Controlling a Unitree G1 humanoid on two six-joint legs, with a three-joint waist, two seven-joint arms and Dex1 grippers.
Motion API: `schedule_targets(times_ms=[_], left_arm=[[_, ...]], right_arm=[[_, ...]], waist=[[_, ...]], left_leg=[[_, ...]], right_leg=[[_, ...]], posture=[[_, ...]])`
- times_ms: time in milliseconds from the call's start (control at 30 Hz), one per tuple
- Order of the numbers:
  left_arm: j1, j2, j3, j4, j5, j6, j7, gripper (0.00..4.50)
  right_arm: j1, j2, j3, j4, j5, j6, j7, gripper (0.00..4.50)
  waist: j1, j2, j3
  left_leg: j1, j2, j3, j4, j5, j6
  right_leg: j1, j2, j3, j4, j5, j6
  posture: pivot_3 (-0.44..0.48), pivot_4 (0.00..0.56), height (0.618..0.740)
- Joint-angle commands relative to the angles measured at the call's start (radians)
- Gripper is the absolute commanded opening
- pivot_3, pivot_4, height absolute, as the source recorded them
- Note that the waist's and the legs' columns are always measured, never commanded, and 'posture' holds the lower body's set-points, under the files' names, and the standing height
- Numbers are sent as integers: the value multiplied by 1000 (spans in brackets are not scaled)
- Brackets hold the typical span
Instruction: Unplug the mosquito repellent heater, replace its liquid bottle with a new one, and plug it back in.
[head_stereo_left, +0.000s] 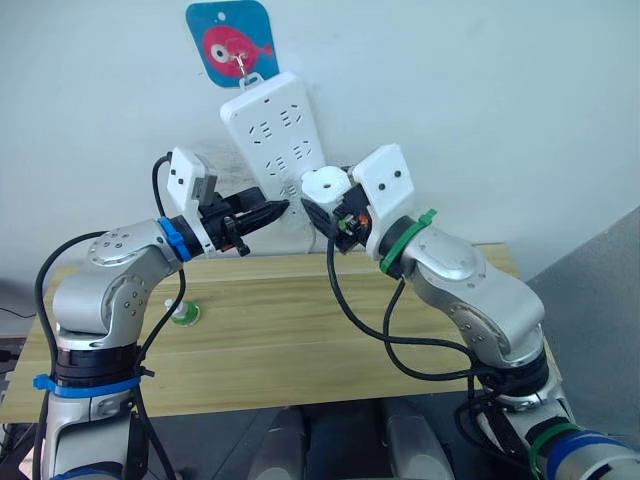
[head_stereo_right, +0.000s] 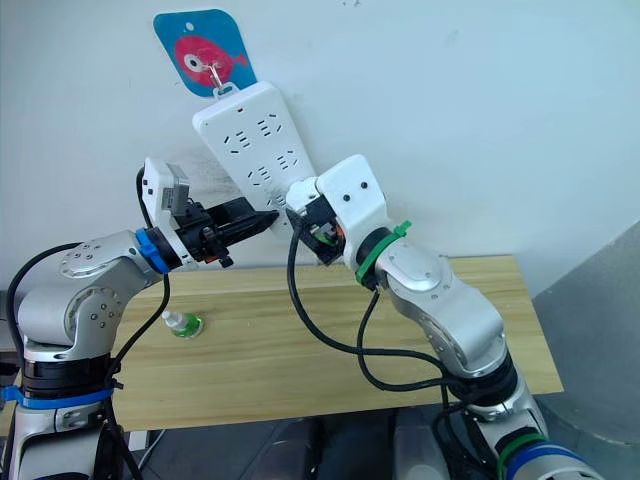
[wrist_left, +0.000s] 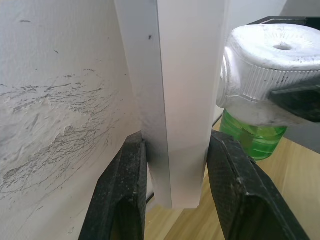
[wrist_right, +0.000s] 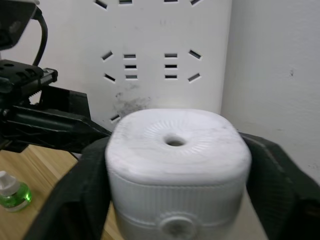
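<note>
The small rounded plastic mosquito repellent heater (wrist_right: 175, 165) is white, with fine ridges around its vent hole; the liquid bottle under it (wrist_left: 252, 140) is clear green; the long power strip (head_stereo_left: 282, 150) is white; the wall hanger (head_stereo_left: 232, 45) is blue with a pink-red fish; the wooden table (head_stereo_left: 300, 330) is pale yellow, with a light grain.
</note>
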Motion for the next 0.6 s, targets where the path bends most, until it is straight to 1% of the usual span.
schedule_targets(times_ms=[33, 133, 267, 467, 600], left_arm=[[2, 5, -32, -33, 22, -14, 12, 1349], [7, 9, -39, -30, 45, -29, 20, 1349], [11, 22, -48, 14, 107, -71, 53, 1349], [16, 31, -48, 34, 120, -87, 63, 1349], [41, 34, -37, 18, 113, -78, 74, 1349]], right_arm=[[-19, 15, 1, -27, -35, -5, -3, 2961], [-9, 12, -4, -64, -35, 31, 5, 2961], [17, -29, -69, -199, 25, 161, 35, 2961], [25, -31, -135, -308, 70, 305, 45, 2961], [59, -25, -171, -327, 66, 316, 36, 2961]], waist=[[0, 0, 0], [0, 0, 0], [6, 0, 0], [-3, 1, 0], [-6, 1, 0]], left_leg=[[0, 0, 0, 0, 0, 0], [0, 0, 0, 0, 0, 0], [-1, 0, -1, 0, 0, 0], [-2, -1, 0, -1, -1, 1], [0, 0, 0, -1, 0, 1]], right_leg=[[0, 0, 0, 0, 0, 0], [0, 0, 0, 0, 0, 0], [0, -1, -1, -1, 0, 0], [-1, -4, 0, -2, 0, 0], [0, 0, -1, 0, 0, 0]], posture=[[-135, 289, 740], [-136, 290, 740], [-138, 293, 740], [-142, 296, 740], [-144, 291, 740]])
